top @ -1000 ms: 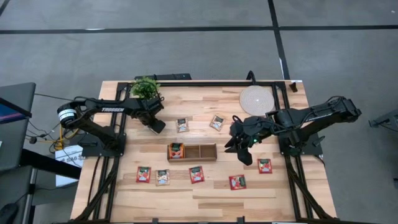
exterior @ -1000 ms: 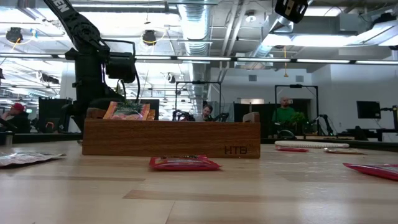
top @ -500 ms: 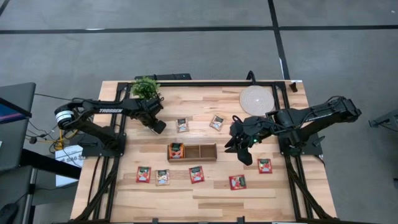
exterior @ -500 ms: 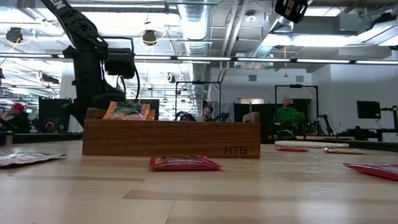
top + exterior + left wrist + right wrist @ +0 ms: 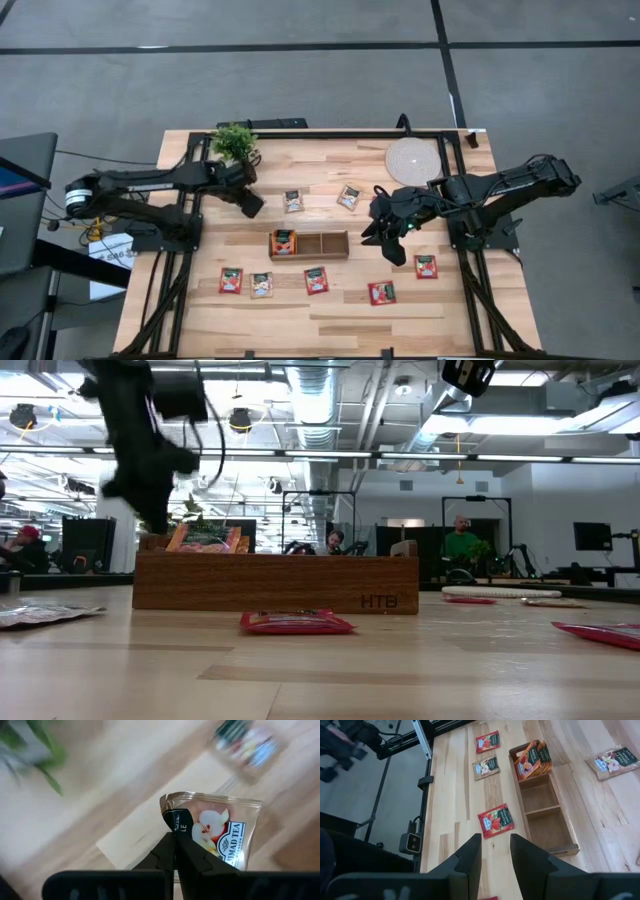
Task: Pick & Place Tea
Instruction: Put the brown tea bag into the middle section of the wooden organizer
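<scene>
My left gripper [image 5: 250,203] hangs above the table's far left, by the small plant, and is shut on a pale beige tea sachet [image 5: 220,832] with green and white print. My right gripper [image 5: 385,245] stays open in the air right of the wooden tray [image 5: 325,244], with nothing between its fingers [image 5: 470,854]. Orange sachets [image 5: 284,241] stand in the tray's left compartment. Two beige sachets [image 5: 292,201] [image 5: 348,197] lie flat beyond the tray. Several red ones [image 5: 316,280] lie flat along the near side. My left gripper pinches the sachet between its two fingers at the dark green corner [image 5: 176,821] of one edge. The fingers come from above, slanting down. The rest of the sachet sticks out past the fingertips, tilted and clear of the wood below.
A green potted plant [image 5: 233,142] stands just beyond the left gripper. A round pale mat [image 5: 412,160] lies at the far right. Black arm frames [image 5: 170,235] [image 5: 485,235] run along both table sides. People sit in the room beyond [image 5: 458,540].
My left gripper has risen from the table beside the plant, most of it in the last half second, and its arm has swung back toward the table's left edge. The right arm has kept still.
</scene>
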Available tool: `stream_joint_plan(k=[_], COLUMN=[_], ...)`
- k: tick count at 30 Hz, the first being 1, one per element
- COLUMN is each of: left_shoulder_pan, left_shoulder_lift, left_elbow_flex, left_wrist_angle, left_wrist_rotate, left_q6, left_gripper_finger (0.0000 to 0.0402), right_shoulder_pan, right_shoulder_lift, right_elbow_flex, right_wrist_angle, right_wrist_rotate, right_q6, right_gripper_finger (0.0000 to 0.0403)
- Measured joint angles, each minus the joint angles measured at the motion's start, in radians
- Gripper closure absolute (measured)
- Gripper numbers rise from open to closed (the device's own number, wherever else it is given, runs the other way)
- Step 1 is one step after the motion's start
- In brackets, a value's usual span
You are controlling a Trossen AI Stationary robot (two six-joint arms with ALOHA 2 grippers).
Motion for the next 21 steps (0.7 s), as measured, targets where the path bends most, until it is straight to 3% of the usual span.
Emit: stream_joint_plan(k=[4, 8, 14, 21], left_shoulder_pan=[-0.102, -0.237, -0.404, -0.524], left_shoulder_lift=[-0.032, 0.020, 0.223, 0.518], left_elbow_flex=[0.135, 0.293, 0.505, 0.693], left_wrist_angle=[-0.013, -0.009, -0.015, -0.088], left_wrist_rotate=[-0.042, -0.171, -0.344, -0.519], left_q6=[-0.004, 0.007, 0.135, 0.266], left_gripper_finger=[0.0401, 0.0401, 0.0401, 0.0401], right_shoulder_pan=[-0.003, -0.003, -0.003, -0.003], right_shoulder_lift=[0.000, 0.000, 0.000, 0.000], right_elbow_flex=[0.000, 0.000, 0.000, 0.000], right_wrist_angle=[0.000, 0.000, 0.000, -0.001], right_wrist_rotate=[0.003, 0.013, 0.014, 0.013], right_q6=[0.000, 0.000, 0.000, 0.000], right_gripper_finger=[0.0306, 0.0306, 0.0306, 0.0306])
